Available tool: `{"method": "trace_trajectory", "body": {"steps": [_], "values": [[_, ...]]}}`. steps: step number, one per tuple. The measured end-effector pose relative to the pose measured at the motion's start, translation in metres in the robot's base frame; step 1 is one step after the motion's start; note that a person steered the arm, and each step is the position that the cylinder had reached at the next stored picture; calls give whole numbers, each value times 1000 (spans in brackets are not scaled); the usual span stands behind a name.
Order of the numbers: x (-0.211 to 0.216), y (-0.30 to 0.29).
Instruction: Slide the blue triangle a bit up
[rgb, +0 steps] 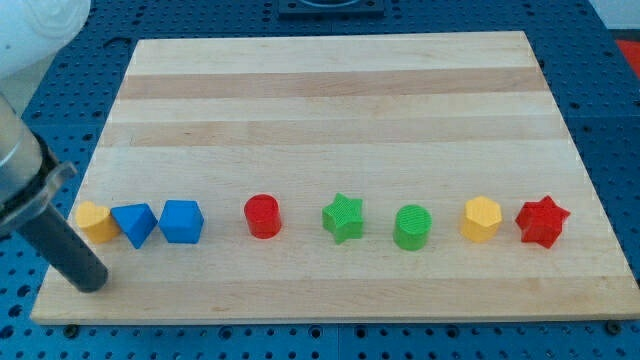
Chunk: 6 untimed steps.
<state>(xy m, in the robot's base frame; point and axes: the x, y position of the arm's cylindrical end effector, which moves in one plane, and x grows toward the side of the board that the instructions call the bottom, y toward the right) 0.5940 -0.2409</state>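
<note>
blue triangle (133, 224) near the left end of a row of blocks across the near part of the wooden board (330, 90), touching or nearly touching a yellow block (96, 221) on its left, just beside a blue cube (181, 221) on its right. my tip (92, 280) down at the near left corner, nearer and left of the triangle, close below the yellow block, apart from both. no pincer here, only a plain rod, so nothing to open or close. farther right along the row: red cylinder (263, 216), green star (343, 218), green cylinder (411, 227), yellow hexagon (481, 219), red star (542, 222). no readable writing or labels anywhere.
</note>
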Motion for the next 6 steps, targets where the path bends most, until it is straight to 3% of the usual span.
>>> {"method": "trace_trajectory", "body": {"steps": [4, 6], "values": [[-39, 24], [-22, 34]]}}
